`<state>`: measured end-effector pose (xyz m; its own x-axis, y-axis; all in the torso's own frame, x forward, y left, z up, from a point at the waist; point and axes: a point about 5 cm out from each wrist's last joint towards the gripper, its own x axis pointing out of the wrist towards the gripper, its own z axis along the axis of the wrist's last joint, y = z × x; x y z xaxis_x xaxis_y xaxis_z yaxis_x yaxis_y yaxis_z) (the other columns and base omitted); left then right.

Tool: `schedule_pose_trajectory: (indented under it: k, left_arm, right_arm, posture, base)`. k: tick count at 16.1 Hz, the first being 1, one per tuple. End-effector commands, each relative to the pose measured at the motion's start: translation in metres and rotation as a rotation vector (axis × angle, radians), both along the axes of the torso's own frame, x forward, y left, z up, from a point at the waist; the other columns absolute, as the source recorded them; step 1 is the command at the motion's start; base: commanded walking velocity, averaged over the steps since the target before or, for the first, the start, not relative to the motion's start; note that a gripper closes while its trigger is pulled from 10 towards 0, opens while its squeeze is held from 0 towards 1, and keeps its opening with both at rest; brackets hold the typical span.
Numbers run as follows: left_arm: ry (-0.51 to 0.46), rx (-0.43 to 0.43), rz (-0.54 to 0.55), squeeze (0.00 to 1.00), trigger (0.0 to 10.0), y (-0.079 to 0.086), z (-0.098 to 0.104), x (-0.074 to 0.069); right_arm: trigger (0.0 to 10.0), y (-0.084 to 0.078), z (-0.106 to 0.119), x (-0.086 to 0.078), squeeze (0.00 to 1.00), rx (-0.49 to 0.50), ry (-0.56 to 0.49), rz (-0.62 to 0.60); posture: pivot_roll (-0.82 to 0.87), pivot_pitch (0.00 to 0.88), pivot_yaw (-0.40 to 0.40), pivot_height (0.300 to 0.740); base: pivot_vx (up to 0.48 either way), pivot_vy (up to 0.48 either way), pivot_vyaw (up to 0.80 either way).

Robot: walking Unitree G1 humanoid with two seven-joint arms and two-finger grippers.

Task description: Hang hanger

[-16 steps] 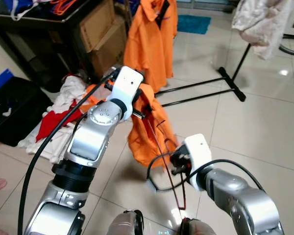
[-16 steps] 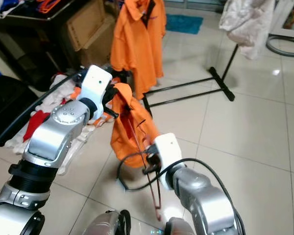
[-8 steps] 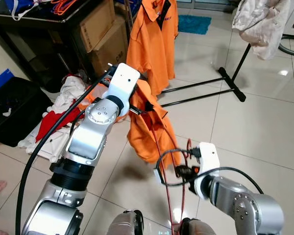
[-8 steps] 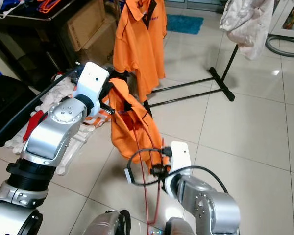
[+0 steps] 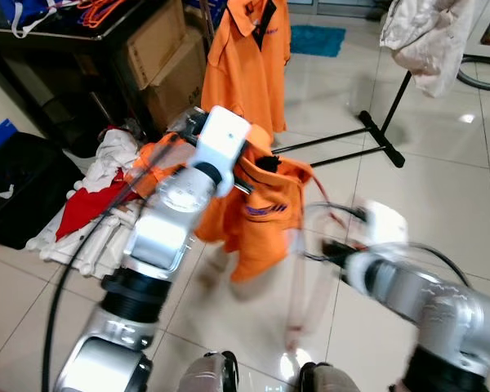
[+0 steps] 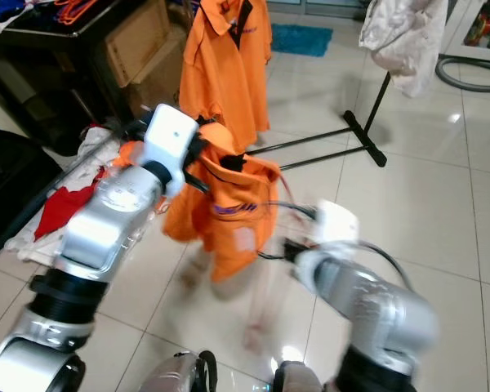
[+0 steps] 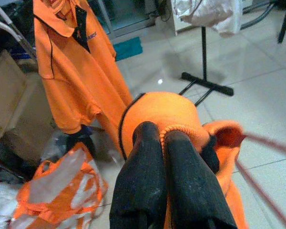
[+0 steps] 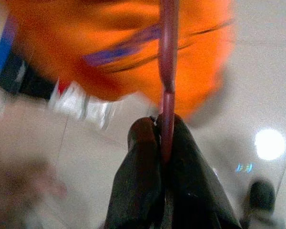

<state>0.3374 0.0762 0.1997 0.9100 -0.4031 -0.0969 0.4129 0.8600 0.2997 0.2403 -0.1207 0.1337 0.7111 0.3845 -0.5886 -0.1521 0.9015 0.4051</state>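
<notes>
A: The hanger, thin red wire, sits pinched between the right gripper fingers, low in front of the robot, its far end running up into the orange shirt.

B: It looks light and springy, likely to slip or twist; hold near the hook.

A: The left gripper is clamped on the shirt's collar. Soft, floppy cloth.

B: Beyond, another orange shirt hangs on the rack.

Silver arms, white wrist housings, black cables, black-fingered left tool.
</notes>
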Motion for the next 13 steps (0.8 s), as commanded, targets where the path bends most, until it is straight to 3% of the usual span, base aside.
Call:
schedule_pose_trajectory:
  k: [1, 5, 7, 11, 13]
  left_arm:
    - [-0.048, 0.052, 0.049, 0.00, 10.0, 0.008, -0.001, 0.004]
    - [-0.090, 0.130, 0.180, 0.00, 10.0, 0.037, 0.003, 0.020]
    - [-0.099, 0.144, 0.206, 0.00, 10.0, 0.054, 0.008, 0.024]
    - [-0.103, 0.158, 0.086, 0.00, 10.0, 0.055, 0.010, 0.020]
    - [-0.092, 0.153, 0.073, 0.00, 10.0, 0.055, 0.009, 0.020]
  right_arm:
    - [10.0, 0.032, -0.012, -0.019, 0.00, 0.012, 0.018, 0.175]
    - [10.0, 0.029, -0.007, -0.024, 0.00, -0.256, -0.158, 0.453]
    - [10.0, 0.016, -0.008, -0.019, 0.00, -0.384, -0.196, 0.466]
    - [10.0, 0.012, 0.005, -0.010, 0.00, -0.514, -0.361, 0.553]
    - [10.0, 0.018, 0.018, -0.011, 0.00, -0.477, -0.458, 0.611]
  posture:
    - [0.01, 0.143, 0.086, 0.740]
    - [0.01, 0.120, 0.082, 0.740]
    - [0.01, 0.117, 0.078, 0.740]
    - [0.01, 0.115, 0.079, 0.740]
    - [0.01, 0.115, 0.079, 0.740]
  base:
    - [0.000, 0.000, 0.00]
    - [0.000, 0.000, 0.00]
    - [0.000, 0.000, 0.00]
    - [0.000, 0.000, 0.00]
    - [0.000, 0.000, 0.00]
